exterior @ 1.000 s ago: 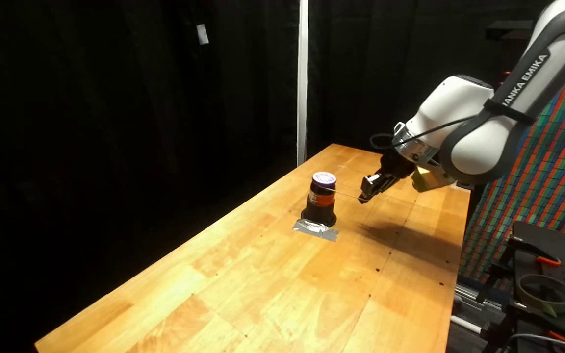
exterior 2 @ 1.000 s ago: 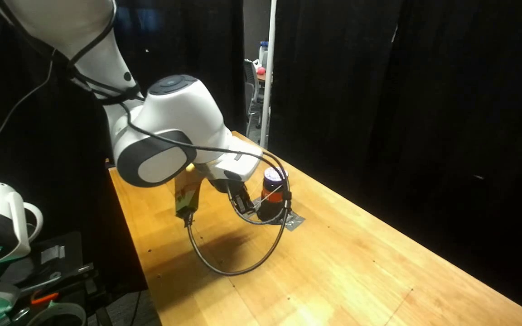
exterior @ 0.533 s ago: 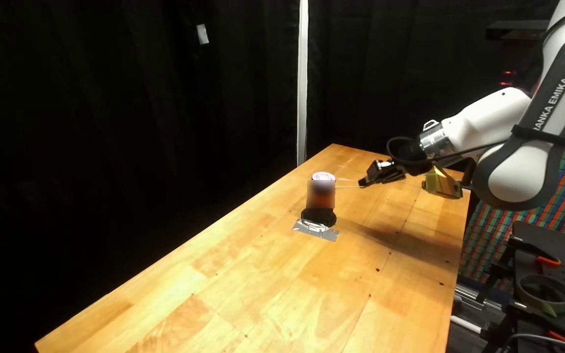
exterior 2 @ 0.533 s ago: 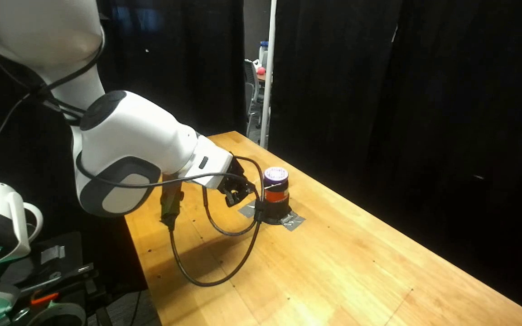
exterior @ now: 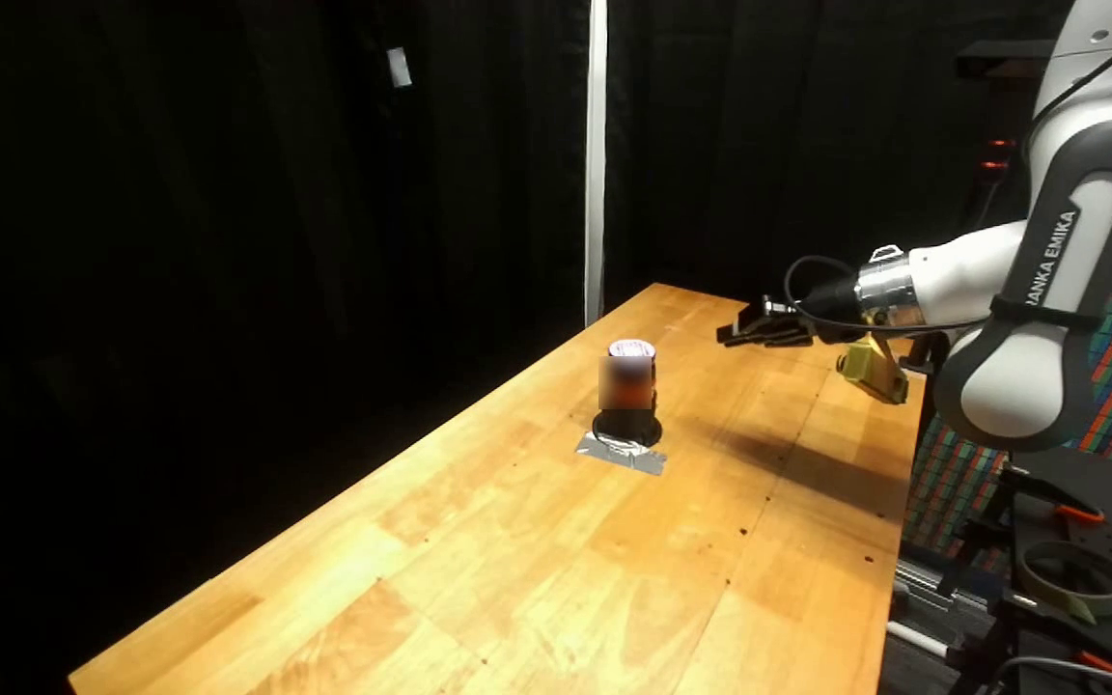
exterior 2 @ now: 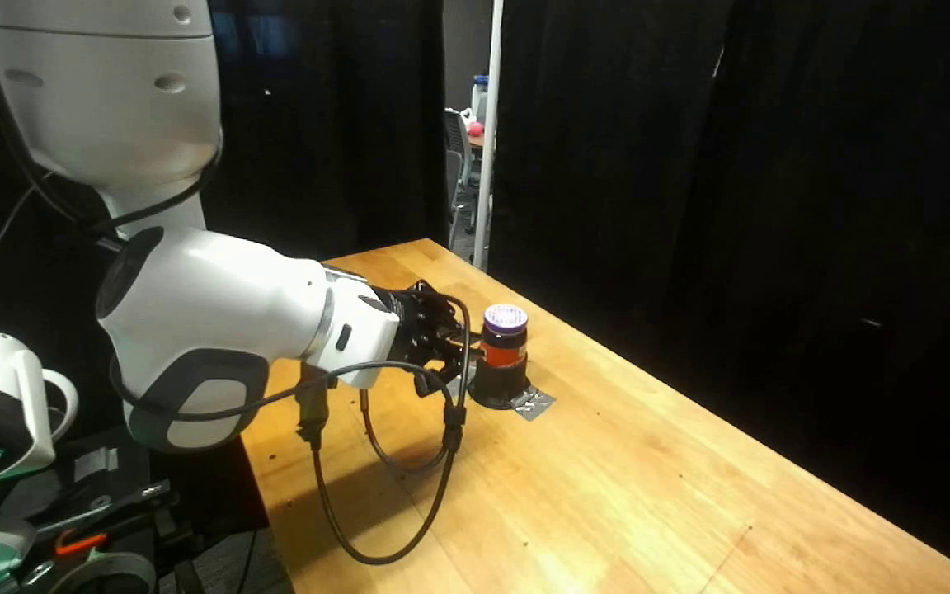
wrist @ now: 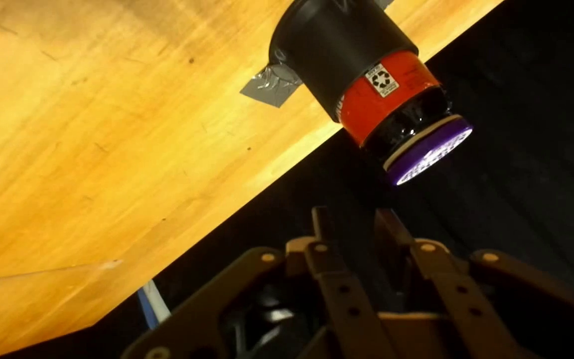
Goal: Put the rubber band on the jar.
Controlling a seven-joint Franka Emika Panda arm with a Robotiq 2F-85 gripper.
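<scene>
One jar, one lid, one rubber band and one black holder are counted on one bench, with two visible patches of grey tape. One robot arm is seen, fitted with one end effector and two fingers. In an exterior view's background, one pink ball is made out.

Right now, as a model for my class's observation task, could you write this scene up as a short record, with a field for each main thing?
Jar: dark, with a red-orange label and a purple lid; lower part inside a black holder
Rubber band: tan, around the jar just below the lid; far side hidden
Tape: grey, at the holder's base, on the wooden table
Gripper: open, apart from the jar, holding nothing
Task state: band appears to be on the jar
</scene>
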